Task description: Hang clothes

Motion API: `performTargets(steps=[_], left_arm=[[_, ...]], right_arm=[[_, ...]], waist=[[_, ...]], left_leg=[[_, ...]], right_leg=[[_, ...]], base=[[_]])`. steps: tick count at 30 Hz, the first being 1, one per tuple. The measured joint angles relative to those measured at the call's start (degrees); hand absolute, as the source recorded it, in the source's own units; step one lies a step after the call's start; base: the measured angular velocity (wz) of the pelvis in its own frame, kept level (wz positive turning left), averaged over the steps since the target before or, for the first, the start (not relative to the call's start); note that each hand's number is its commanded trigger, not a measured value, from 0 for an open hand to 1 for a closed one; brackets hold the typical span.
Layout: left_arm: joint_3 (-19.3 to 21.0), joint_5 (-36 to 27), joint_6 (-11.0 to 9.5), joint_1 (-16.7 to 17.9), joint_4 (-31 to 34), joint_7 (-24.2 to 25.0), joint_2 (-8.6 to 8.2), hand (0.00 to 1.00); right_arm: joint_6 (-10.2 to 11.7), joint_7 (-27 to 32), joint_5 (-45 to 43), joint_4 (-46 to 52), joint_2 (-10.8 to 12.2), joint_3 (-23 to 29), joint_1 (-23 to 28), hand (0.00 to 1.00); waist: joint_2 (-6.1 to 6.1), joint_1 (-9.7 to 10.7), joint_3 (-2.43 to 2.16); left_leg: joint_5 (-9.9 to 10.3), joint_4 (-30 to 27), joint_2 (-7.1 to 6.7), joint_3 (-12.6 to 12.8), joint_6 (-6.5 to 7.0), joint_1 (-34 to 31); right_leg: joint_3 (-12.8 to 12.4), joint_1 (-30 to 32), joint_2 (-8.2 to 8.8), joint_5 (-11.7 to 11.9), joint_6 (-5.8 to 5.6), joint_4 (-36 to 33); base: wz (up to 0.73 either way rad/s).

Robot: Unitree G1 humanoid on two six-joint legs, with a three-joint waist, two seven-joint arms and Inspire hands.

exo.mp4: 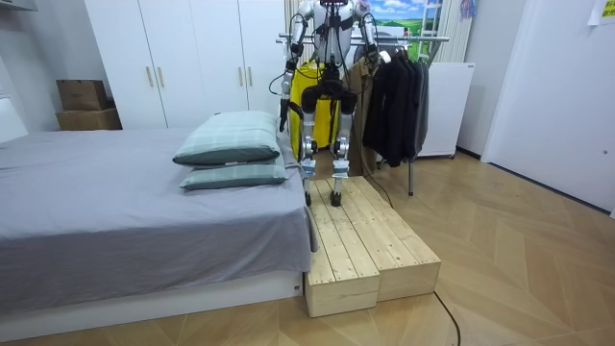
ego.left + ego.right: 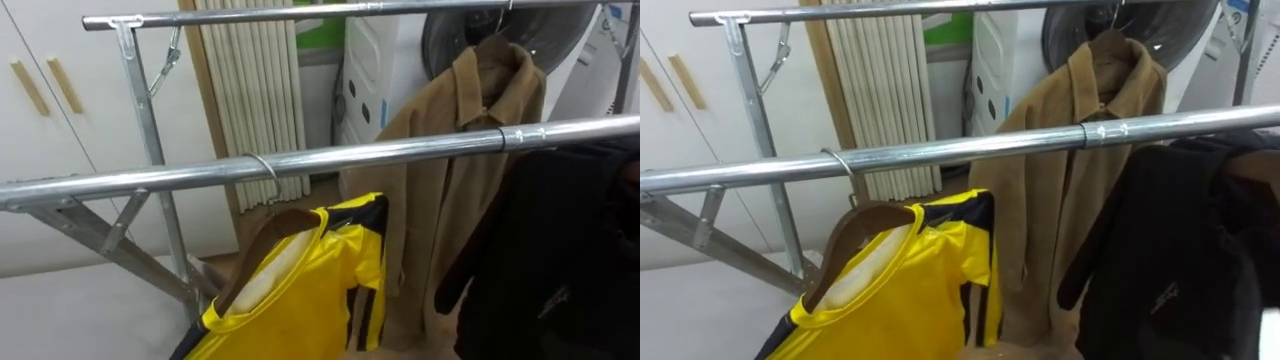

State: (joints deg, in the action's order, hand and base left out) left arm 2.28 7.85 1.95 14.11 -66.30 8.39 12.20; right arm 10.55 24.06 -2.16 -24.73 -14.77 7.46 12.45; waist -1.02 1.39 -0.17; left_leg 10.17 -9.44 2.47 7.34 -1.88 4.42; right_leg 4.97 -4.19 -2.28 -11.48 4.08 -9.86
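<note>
A yellow jersey with black trim (image 2: pixel 300 290) hangs on a wooden hanger (image 2: pixel 262 250). The hanger's metal hook (image 2: pixel 262 168) sits over the near rail of the steel clothes rack (image 2: pixel 380 155). In the room view I stand on a wooden platform (image 1: pixel 360 245), facing the rack, with the jersey (image 1: pixel 309 101) in front of me. My left hand (image 1: pixel 284 113) hangs low at my side. My right hand (image 1: pixel 383 56) seems to be out toward the dark clothes, too small to read.
A brown coat (image 2: pixel 470 150) hangs on the far rail (image 2: pixel 300 14). Black garments (image 2: pixel 560 250) crowd the near rail at the right. White wardrobes (image 1: pixel 183 58) stand behind the rack. A bed with pillows (image 1: pixel 226 144) borders the platform on the room view's left.
</note>
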Motion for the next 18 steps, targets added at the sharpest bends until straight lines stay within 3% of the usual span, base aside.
performTargets(steps=[7,11,18], left_arm=[[2.32,4.12,-1.23,0.31,-0.53,2.47,-0.02,0.0],[2.41,7.66,-1.23,0.41,-0.56,3.7,-0.25,0.0],[2.46,8.02,-1.23,1.16,-0.61,3.59,-1.26,0.0]], right_arm=[[-1.66,-14.79,11.05,-19.09,0.03,-0.06,0.77,0.0],[-2.57,-25.44,15.17,-29.79,0.05,-1.51,1.49,0.0],[-4.06,-34.76,23.2,-39.88,4.22,-1.76,1.64,0.0]], waist=[[0.33,0.02,0.1],[-0.02,-0.15,0.21],[-0.09,-0.24,0.19]], left_leg=[[0.03,0.23,0.27,-0.4,-0.04,1.17],[0.57,0.01,0.59,-1.71,-0.79,1.12],[0.9,-0.25,0.65,-1.75,-1.17,1.08]], right_leg=[[0.21,-1.03,-0.22,-0.01,-0.01,-0.21],[0.26,-1.33,-0.65,-0.04,-0.04,0.32],[0.61,-1.26,-0.74,-0.31,0.22,0.49]], base=[[0.02],[0.03],[0.02]])
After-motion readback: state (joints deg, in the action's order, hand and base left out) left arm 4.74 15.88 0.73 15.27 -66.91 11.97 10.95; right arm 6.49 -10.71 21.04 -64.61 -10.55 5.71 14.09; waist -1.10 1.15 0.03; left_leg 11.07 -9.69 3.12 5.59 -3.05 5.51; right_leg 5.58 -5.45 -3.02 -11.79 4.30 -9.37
